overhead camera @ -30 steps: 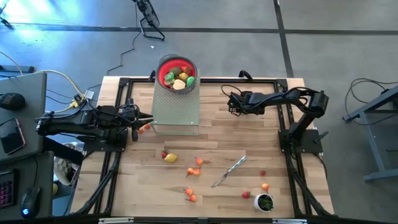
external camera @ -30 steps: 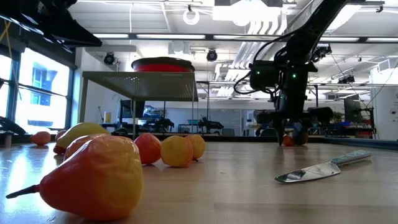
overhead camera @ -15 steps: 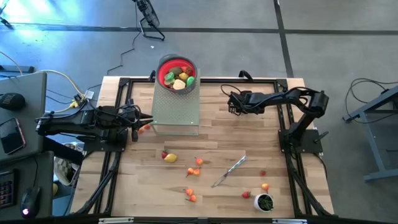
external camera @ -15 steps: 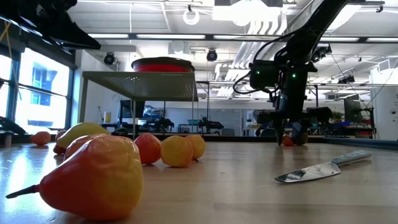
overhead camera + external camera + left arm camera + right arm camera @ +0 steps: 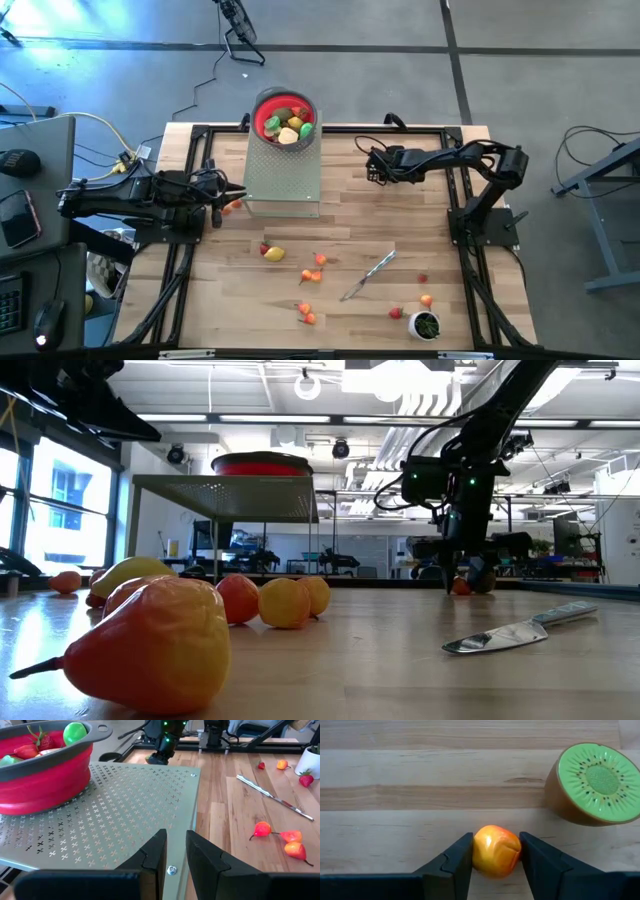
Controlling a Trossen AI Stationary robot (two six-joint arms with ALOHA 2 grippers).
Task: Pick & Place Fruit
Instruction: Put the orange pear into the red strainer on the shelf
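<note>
Beside the halved kiwi, right jaws clamp an orange fruit — roundish, no clear axis.

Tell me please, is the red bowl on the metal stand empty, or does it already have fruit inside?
Not empty. The red bowl on the perforated stand holds several fruit pieces, green, yellow and red, seen from above and from the left wrist.

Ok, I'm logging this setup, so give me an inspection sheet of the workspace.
Surface: wooden table, perforated stand on it.
Job's things: fruit loose on the table; more in the red bowl on the stand; kiwi half lying near the right gripper.
Clutter: knife, white cup.
Grippers: right gripper around a small peach; left gripper empty, nearly shut, at the stand's edge.
Cables: one on the floor.
Surroundings: desk left of the table.
</note>
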